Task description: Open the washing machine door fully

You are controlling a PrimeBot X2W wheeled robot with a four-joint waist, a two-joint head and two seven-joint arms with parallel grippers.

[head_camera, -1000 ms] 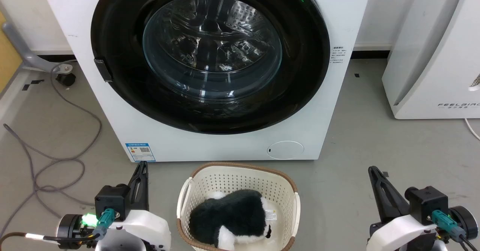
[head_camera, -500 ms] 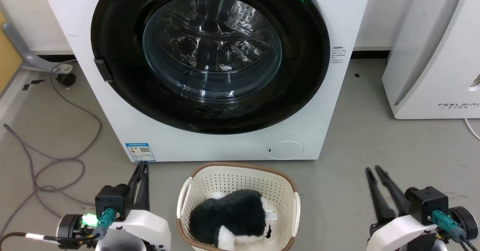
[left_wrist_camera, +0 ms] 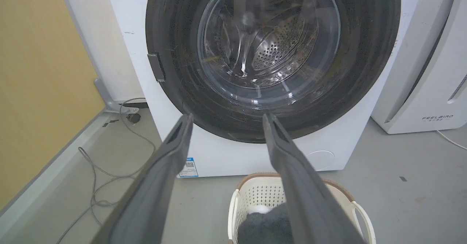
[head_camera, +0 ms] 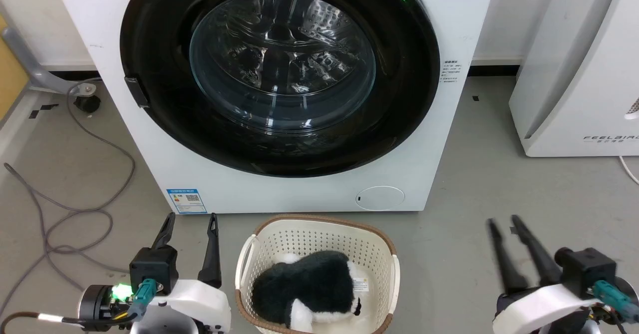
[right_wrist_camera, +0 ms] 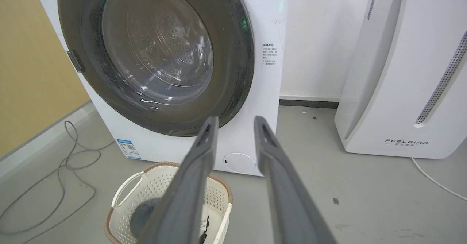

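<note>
Left gripper (head_camera: 191,222) spread wide, empty, aimed at the glossy black round washing machine door (head_camera: 279,69) well ahead, shut flush; right gripper (head_camera: 503,222) parted too, likely readying to pull.

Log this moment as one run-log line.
washing machine door shut | left gripper open, short of door | right gripper open, short of door | basket with plush toy before washing machine

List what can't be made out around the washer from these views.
- Top of the door: cut off by the upper edge in all three views.
- The print right of the door: too small to read.
- Near rim of the basket: cut off by the head view's bottom edge.
- The toy, left wrist view: partly behind a finger.
- The right gripper: blurred in head view.
</note>
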